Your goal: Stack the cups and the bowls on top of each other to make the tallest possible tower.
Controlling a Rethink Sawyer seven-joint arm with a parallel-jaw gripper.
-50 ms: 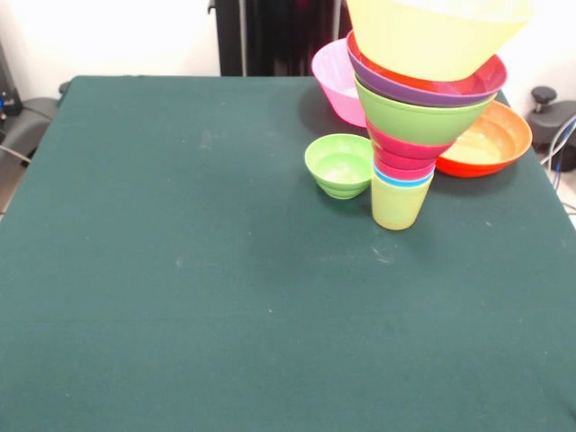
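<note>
In the front view, the tower (416,135) is standing in the upper right of the frame on the green counter (198,297). A yellow-green cup (399,205) is sitting lowest, with a blue cup rim (402,179) showing just above it, then red and pink pieces, a lime green bowl (419,120), a purple bowl (423,91), a red-orange bowl (481,79) and a big yellow bowl (432,34) running off the top edge. A small green bowl (339,165) is resting just left of the base. A pink bowl (337,79) and an orange bowl (487,139) are lying behind. The hand is showing nowhere in the frame.
</note>
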